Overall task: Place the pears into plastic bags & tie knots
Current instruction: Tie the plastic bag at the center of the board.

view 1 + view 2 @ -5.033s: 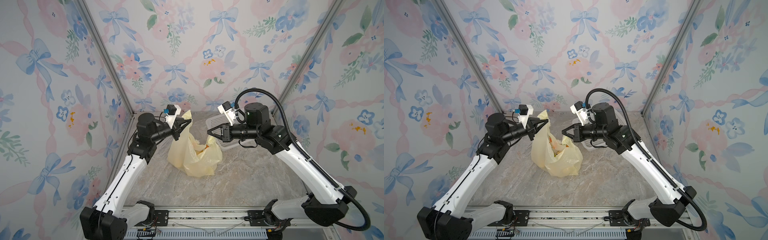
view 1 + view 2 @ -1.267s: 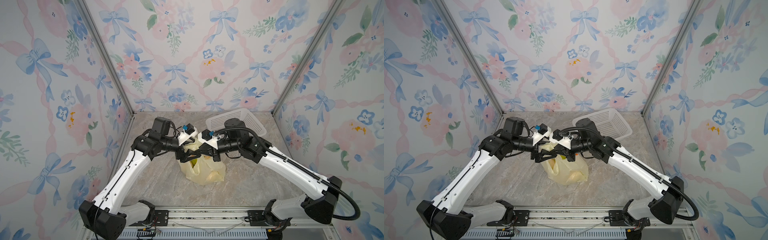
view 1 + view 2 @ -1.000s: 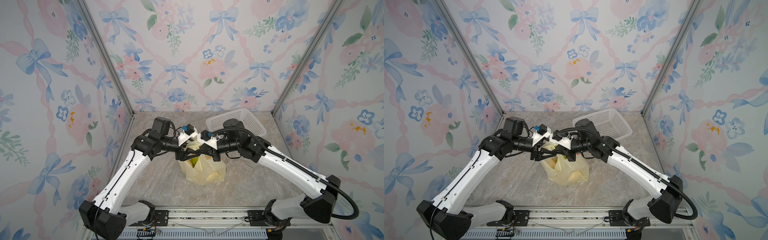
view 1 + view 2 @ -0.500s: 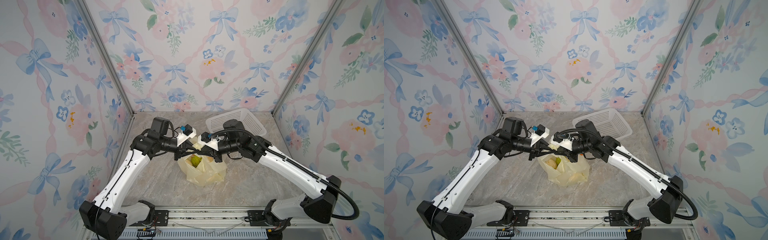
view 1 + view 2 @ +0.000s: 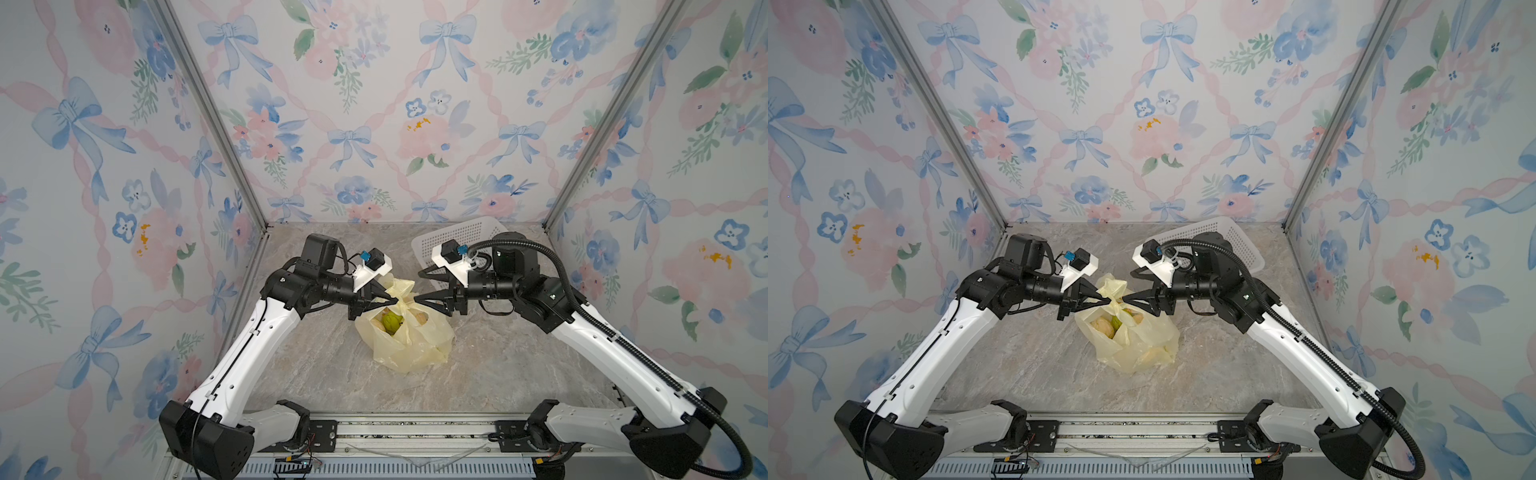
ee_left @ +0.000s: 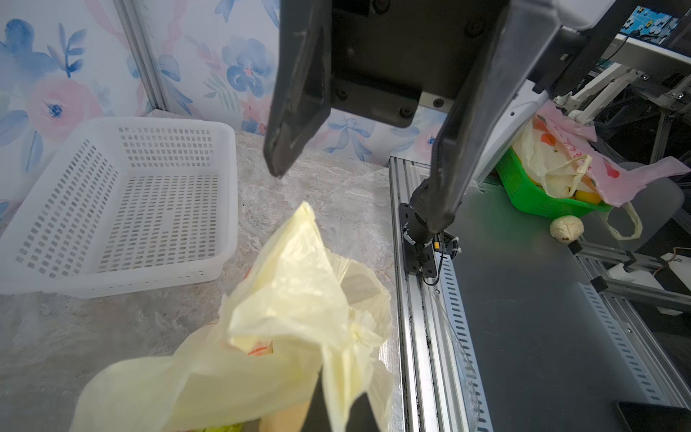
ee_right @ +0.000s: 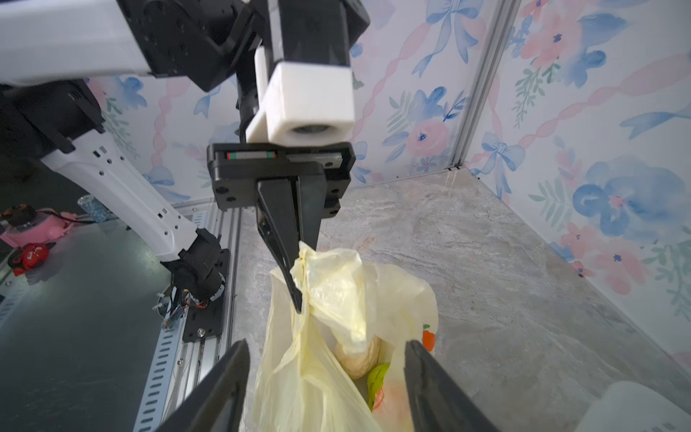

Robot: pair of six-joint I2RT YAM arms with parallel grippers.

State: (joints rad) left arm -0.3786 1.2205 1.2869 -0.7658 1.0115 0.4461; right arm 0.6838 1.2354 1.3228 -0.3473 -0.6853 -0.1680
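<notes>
marble tabletop (image 5: 316, 374), pears (image 5: 390, 323) already in the bag (image 5: 415, 349), but no knot yet. left claw (image 7: 299, 305) is clamped on one handle (image 7: 325, 273), right claw (image 7: 325, 348) hangs open beside it. tying's all left to do.

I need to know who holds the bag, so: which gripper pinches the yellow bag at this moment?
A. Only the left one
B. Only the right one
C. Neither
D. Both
A: in the right wrist view the left gripper has its fingers shut on a handle of the plastic bag, while the right gripper has its fingers wide apart, gripping nothing.
</notes>
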